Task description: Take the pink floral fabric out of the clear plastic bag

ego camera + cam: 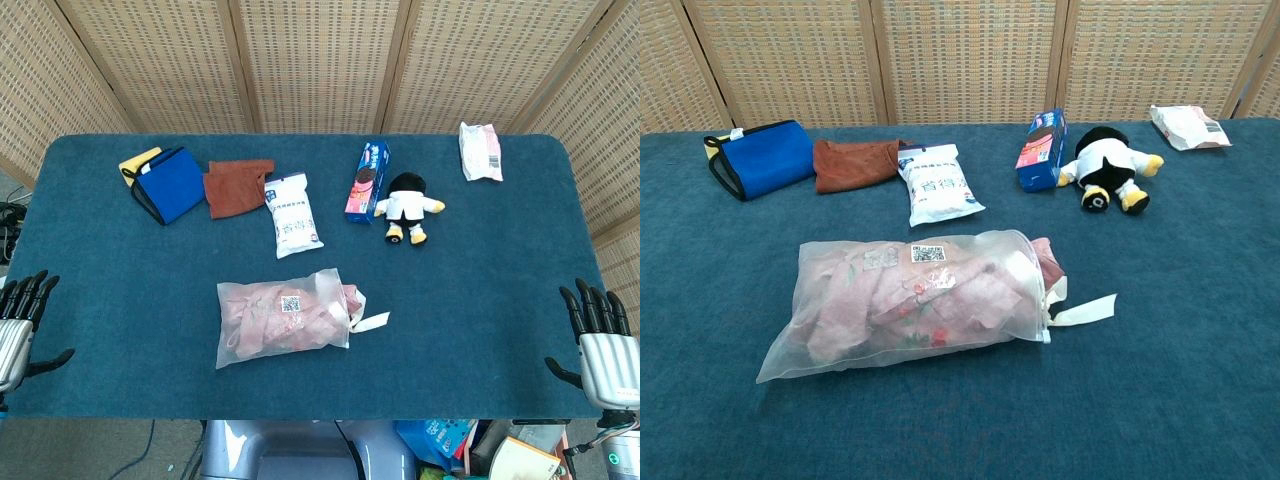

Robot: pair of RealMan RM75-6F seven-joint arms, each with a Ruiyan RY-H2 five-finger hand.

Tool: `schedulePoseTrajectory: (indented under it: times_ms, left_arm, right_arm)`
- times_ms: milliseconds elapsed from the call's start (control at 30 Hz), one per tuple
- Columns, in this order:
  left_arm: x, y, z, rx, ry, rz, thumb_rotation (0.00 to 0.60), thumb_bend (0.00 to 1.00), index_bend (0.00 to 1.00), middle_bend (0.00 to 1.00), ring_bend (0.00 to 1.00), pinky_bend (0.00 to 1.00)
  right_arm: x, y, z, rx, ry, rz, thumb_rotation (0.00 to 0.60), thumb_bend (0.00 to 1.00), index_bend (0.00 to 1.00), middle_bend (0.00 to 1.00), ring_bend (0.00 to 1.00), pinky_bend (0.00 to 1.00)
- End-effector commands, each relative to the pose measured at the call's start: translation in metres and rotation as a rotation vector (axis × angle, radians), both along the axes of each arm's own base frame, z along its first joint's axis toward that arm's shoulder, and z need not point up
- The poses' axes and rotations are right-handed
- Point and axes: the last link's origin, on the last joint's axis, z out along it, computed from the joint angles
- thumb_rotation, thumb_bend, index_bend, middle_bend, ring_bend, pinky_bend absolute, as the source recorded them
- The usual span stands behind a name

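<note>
A clear plastic bag [285,318] [905,302] lies near the table's front edge, centre-left. The pink floral fabric [296,315] [920,297] is folded inside it, a bit of it showing at the bag's open right end beside a white ribbon [1085,311]. My left hand [20,325] hovers at the table's front left corner, fingers spread, holding nothing. My right hand [600,345] is at the front right corner, fingers apart and empty. Both are far from the bag. Neither hand shows in the chest view.
Along the back lie a blue pouch [168,184], a brown cloth [237,187], a white packet [292,213], a blue biscuit box [368,180], a plush doll [407,207] and a white-pink packet [480,151]. Wicker screens stand behind the blue table [480,300].
</note>
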Motion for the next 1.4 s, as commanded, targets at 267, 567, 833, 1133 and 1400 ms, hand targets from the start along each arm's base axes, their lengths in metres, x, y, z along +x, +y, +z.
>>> schedulePoseTrajectory:
  times_ms: [267, 567, 833, 1133, 1400]
  left_arm:
    - [0.002, 0.0, -0.003, -0.015, -0.012, -0.008, 0.6, 0.16, 0.0, 0.0, 0.0, 0.0]
    - [0.048, 0.02, -0.039, -0.188, -0.124, -0.137, 0.6, 0.16, 0.0, 0.0, 0.0, 0.0]
    - [0.112, 0.059, -0.089, -0.393, -0.185, -0.245, 0.6, 0.16, 0.0, 0.0, 0.0, 0.0]
    - [0.15, 0.097, -0.159, -0.549, -0.227, -0.196, 0.6, 0.16, 0.0, 0.0, 0.0, 0.0]
    - [0.165, 0.108, -0.194, -0.596, -0.234, -0.156, 0.6, 0.16, 0.0, 0.0, 0.0, 0.0]
  right_arm:
    - [0.0, 0.001, 0.001, 0.002, -0.002, -0.001, 0.6, 0.0, 0.0, 0.0, 0.0, 0.0]
    - [-0.001, 0.0, 0.005, -0.009, -0.022, -0.005, 0.6, 0.0, 0.0, 0.0, 0.0, 0.0]
    - [-0.005, -0.003, 0.008, -0.007, -0.03, -0.022, 0.6, 0.0, 0.0, 0.0, 0.0, 0.0]
    - [-0.01, -0.004, 0.011, -0.013, -0.048, -0.04, 0.6, 0.0, 0.0, 0.0, 0.0, 0.0]
    - [-0.015, -0.007, 0.012, -0.01, -0.053, -0.055, 0.6, 0.0, 0.0, 0.0, 0.0, 0.0]
